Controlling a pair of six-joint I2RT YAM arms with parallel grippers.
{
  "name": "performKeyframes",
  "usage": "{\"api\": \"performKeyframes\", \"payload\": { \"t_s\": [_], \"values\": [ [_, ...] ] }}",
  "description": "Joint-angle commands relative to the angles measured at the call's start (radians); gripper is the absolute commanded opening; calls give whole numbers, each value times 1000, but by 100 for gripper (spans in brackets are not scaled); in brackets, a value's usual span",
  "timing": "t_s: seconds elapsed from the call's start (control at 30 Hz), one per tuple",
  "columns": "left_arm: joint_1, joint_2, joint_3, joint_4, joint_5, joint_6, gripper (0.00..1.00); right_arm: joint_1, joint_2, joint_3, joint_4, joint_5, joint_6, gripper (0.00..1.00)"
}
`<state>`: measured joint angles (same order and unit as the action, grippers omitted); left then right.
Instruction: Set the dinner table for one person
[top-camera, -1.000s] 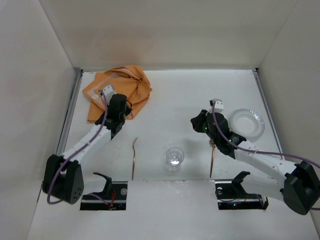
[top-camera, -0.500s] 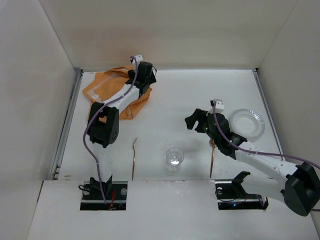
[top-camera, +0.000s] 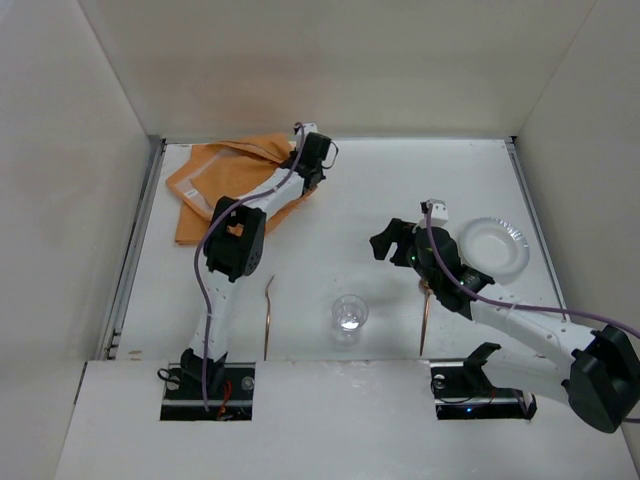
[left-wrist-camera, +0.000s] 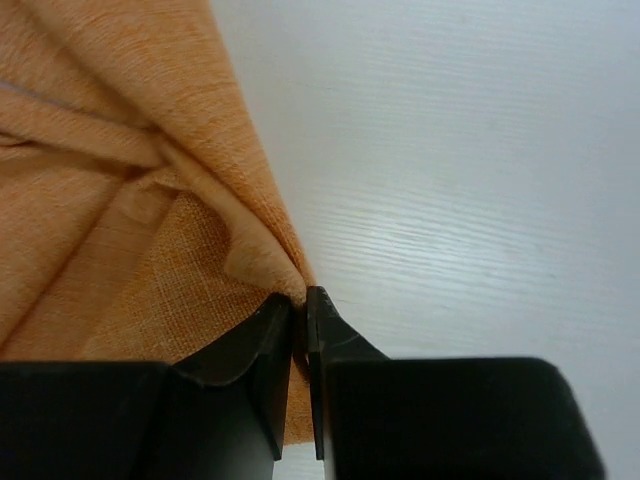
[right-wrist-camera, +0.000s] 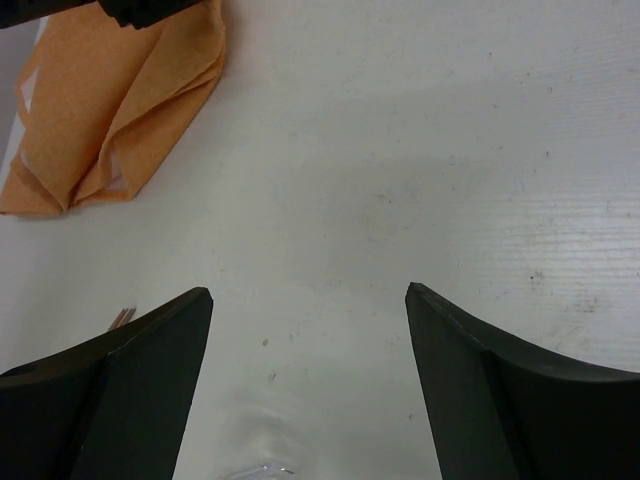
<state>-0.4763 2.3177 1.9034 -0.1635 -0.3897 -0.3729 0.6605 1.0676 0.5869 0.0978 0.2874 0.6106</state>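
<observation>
dinner table (top-camera: 380, 180): white and matte, spread from the arm bases to the far wall, with metal rails (top-camera: 137, 245) along its left and right sides and plain white walls (top-camera: 330, 65) around it.
left utensil (top-camera: 268, 318): slim, copper-coloured, lying flat near the table's near edge, left of centre, its length running near to far; I cannot tell what kind it is.
right utensil (top-camera: 425, 322): same colour and lie, right of centre; its far end goes under the right arm.
glass (top-camera: 349, 313): clear, upright, between the two utensils and touching neither.
right claw (top-camera: 385, 243) (right-wrist-camera: 308, 300): spread wide with nothing between the fingers, over bare table right of centre, beyond the glass; the wrist view shows white surface and part of the glass in the gap.
plate (top-camera: 493, 245): white, round, flat on the table near the right rail, just right of the right arm.
cloth (top-camera: 235, 185) (left-wrist-camera: 120, 200): orange, rumpled and folded over itself, in the far left part of the table near the left rail.
left claw (top-camera: 312, 170) (left-wrist-camera: 303, 300): reached out to the far side, pinched nearly closed on the cloth's right-hand edge; the wrist view shows a fold of fabric caught between the fingertips, with bare table just to the right.
</observation>
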Motion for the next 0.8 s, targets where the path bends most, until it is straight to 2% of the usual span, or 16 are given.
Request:
{"api": "performKeyframes", "payload": {
  "t_s": [0.0,0.13,0.3,0.37,0.43,0.47,0.53,0.7,0.77],
  "values": [
    [-77,-27,80,39,95,68,7,3,-23,-9,49,6,9,84],
    [-147,9,157,67,164,123,9,3,-23,-13,49,7,12,84],
    [-212,55,224,77,251,106,15,3,-23,-19,49,12,28,86],
    [-232,63,241,96,270,94,28,3,-15,-10,49,12,29,88],
    [-241,34,221,120,264,95,49,6,-3,1,49,12,28,89],
    [-233,4,189,133,255,91,58,11,0,5,49,7,26,89],
    [-203,-93,72,174,223,66,66,18,8,10,49,7,26,90],
    [-48,-423,-379,341,149,-119,66,24,31,7,78,-4,18,89],
    [36,-553,-565,410,137,-223,66,34,37,7,88,-13,14,82]
  ]
}}
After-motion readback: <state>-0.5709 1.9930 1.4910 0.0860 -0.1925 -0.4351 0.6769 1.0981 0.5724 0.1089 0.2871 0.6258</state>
